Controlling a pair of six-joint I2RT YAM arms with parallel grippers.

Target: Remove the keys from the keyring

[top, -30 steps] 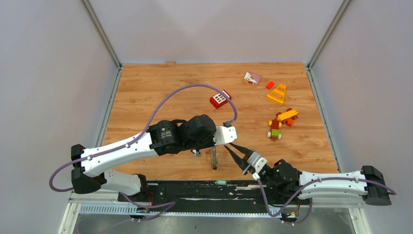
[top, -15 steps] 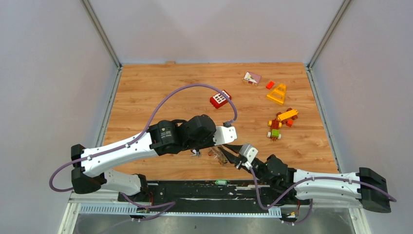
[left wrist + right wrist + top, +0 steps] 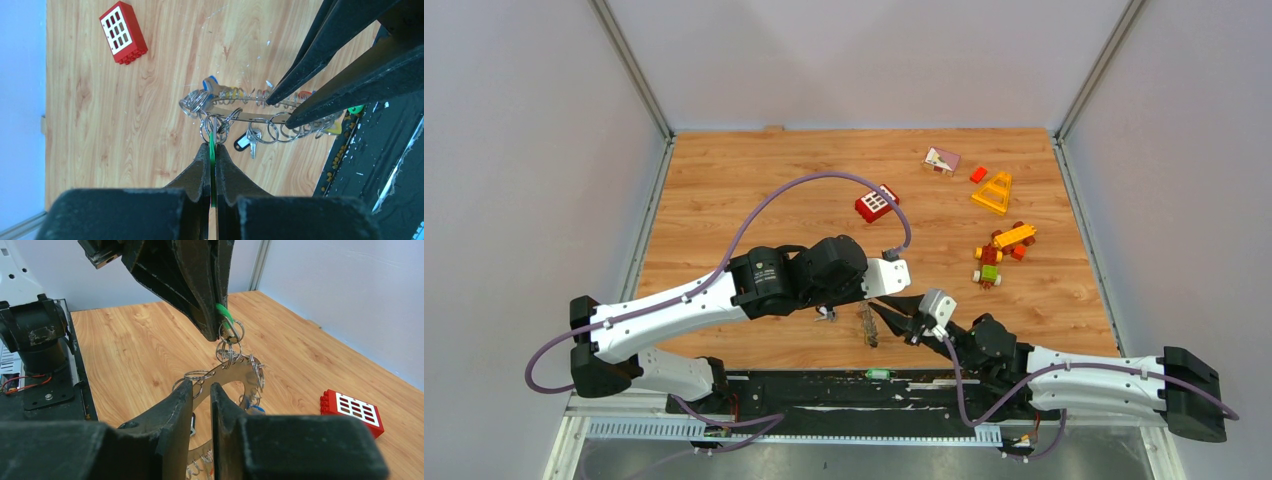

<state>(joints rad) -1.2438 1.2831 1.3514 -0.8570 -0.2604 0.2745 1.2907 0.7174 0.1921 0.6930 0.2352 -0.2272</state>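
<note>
Left hand (image 3: 211, 150) pinched shut on a green-headed key (image 3: 212, 141), keyring (image 3: 239, 117) dangling off it above the near desk (image 3: 100, 150); right hand (image 3: 280, 113) narrow, astride the band, can't tell if clamped. Best: grip band firm w/ right, then twist key off

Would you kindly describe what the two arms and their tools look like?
The left arm and the right arm both have white shells between bulky black joints, with black bases. A lilac cable runs along each. The left tool and the right tool each carry two matte black fingers that taper to narrow tips.
</note>
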